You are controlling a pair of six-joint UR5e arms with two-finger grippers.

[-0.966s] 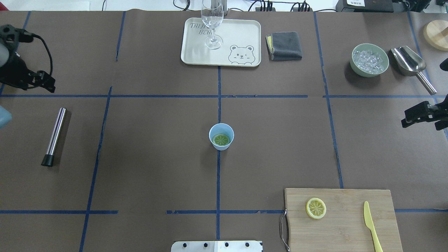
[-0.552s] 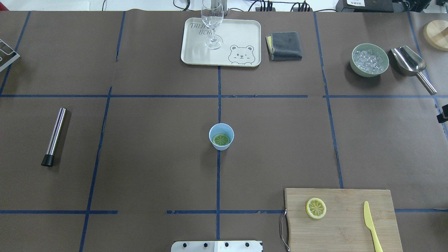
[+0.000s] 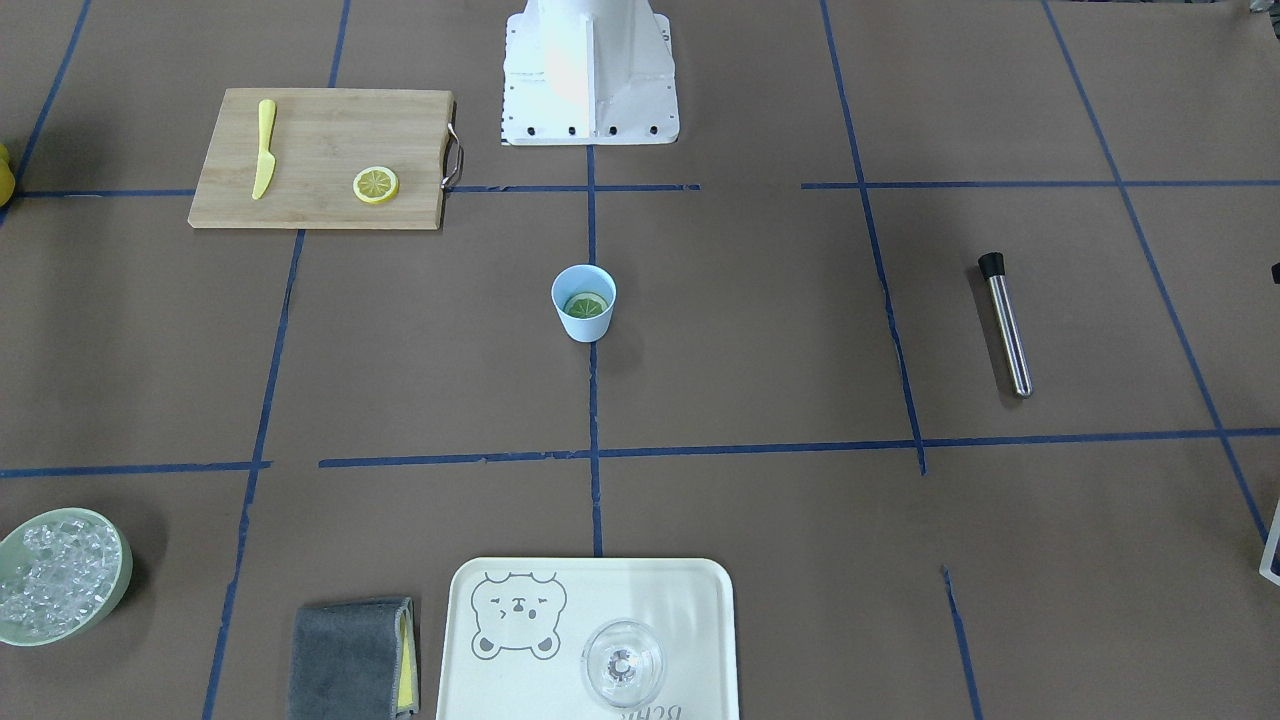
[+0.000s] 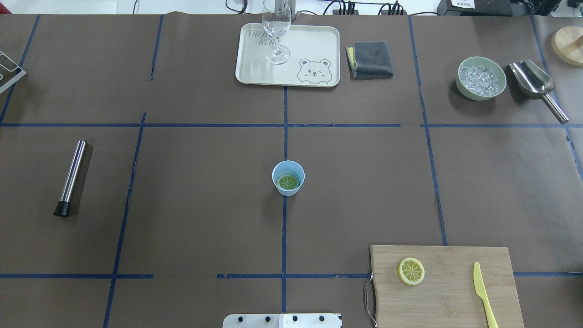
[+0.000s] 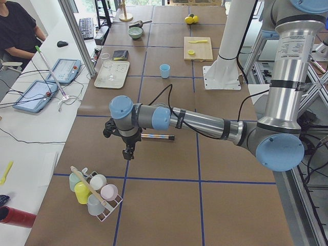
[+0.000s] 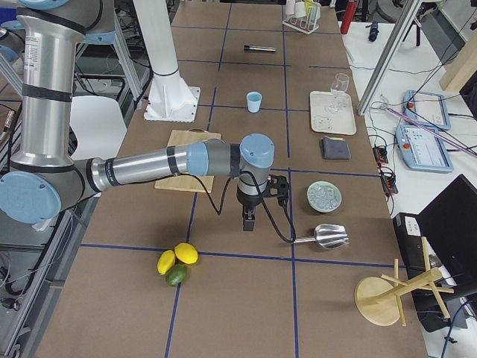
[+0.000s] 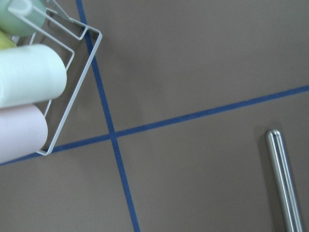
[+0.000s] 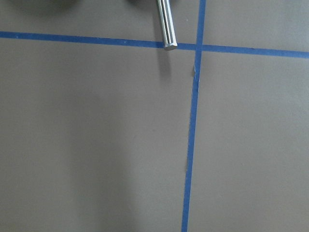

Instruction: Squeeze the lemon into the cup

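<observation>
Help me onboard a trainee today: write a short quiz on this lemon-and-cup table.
1. True or false: a lime slice lies inside the cup.
2. What lies on the cutting board with the lemon slice? A) muddler B) yellow knife C) scoop
3. What stands on the bear tray?
Key: 1 true; 2 B; 3 a wine glass.

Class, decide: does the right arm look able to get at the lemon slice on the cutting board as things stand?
Probably yes. The lemon slice lies uncovered on the cutting board, apart from the knife, and the right pincer hangs over the table nearby with nothing between.
</observation>
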